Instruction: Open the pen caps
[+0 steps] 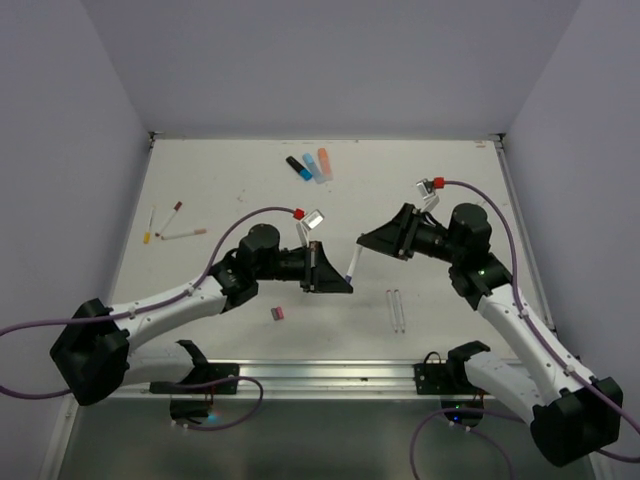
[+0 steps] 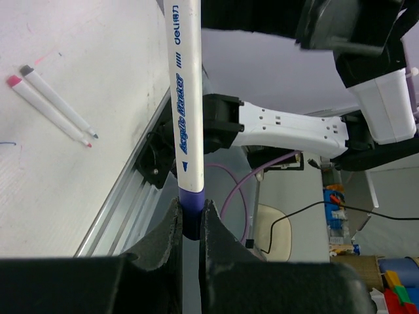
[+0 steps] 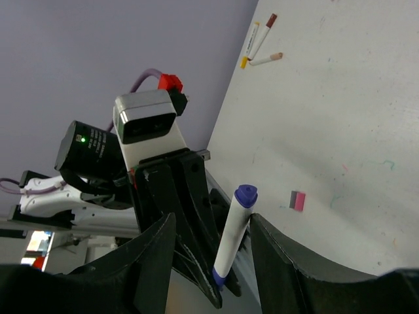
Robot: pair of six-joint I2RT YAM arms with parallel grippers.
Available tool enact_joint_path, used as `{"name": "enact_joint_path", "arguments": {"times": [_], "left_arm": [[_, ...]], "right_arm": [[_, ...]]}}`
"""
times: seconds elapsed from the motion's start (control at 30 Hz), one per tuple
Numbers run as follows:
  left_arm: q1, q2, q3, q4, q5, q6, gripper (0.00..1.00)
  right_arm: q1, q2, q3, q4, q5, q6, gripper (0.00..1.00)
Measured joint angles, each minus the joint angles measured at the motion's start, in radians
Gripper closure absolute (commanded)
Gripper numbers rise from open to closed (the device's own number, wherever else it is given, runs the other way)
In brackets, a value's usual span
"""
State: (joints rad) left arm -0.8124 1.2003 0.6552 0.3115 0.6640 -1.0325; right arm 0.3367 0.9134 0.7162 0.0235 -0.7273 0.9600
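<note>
Left wrist: left gripper is clamping small purple plastic pen cap of thin white pen barrel; right gripper is gaping around barrel's far end. Light, stiff, slick: pinch mid-barrel.

Two robot arms work here, the left arm and the right arm, each with one gripper: the left gripper and the right gripper. Nine writing tools are in view on or above one white tabletop. Three thick markers lie at the far middle: one black marker, one blue marker, one salmon marker. Six thin white pens complete the count. Three lie at the left, wearing a yellow cap, a dark red cap and a peach cap. There are two bare-tipped pens at the near right and one purple-ended pen between the grippers. One loose pink cap lies near the middle.
</note>
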Motion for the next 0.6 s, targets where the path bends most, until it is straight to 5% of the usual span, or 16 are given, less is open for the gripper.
{"name": "enact_joint_path", "arguments": {"times": [0.37, 0.47, 0.53, 0.6], "left_arm": [[0.004, 0.088, 0.095, 0.044, 0.039, -0.015, 1.0], [0.005, 0.101, 0.096, 0.072, 0.053, -0.033, 1.0], [0.007, 0.112, 0.096, 0.093, 0.06, -0.056, 1.0], [0.013, 0.131, 0.087, 0.127, 0.075, -0.086, 1.0]], "right_arm": [[0.036, 0.04, -0.021, 0.004, -0.025, -0.004, 0.54], [0.041, 0.077, -0.02, 0.041, -0.029, 0.009, 0.66], [0.046, 0.103, -0.02, 0.072, -0.036, 0.022, 0.92], [0.052, 0.117, -0.016, 0.106, -0.045, 0.044, 1.0]]}}
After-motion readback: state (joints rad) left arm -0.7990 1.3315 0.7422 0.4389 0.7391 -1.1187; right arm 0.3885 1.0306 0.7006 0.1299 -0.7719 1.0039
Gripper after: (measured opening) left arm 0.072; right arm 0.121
